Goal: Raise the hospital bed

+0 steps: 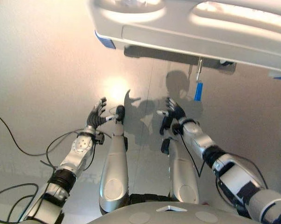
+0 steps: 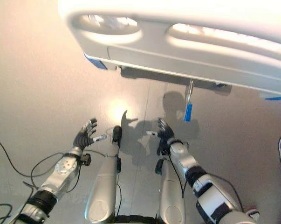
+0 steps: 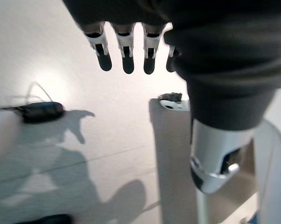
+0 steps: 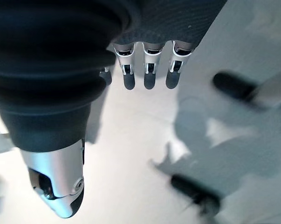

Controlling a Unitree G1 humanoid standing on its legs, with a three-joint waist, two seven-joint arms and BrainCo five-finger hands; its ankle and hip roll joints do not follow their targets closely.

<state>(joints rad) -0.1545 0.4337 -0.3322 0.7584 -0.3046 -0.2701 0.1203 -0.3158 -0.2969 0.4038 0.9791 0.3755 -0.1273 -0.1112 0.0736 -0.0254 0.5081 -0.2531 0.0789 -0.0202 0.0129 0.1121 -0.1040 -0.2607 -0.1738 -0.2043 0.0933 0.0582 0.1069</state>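
Ahead, the hospital bed [image 1: 187, 28] stands well beyond each empty, straight-fingered robot hand, left [image 1: 96, 113] and right [image 1: 174, 111].

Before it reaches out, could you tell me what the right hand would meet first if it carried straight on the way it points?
Probably the blue crank handle hanging under the bed's footboard. The open right hand points roughly toward it, though depth is unclear.
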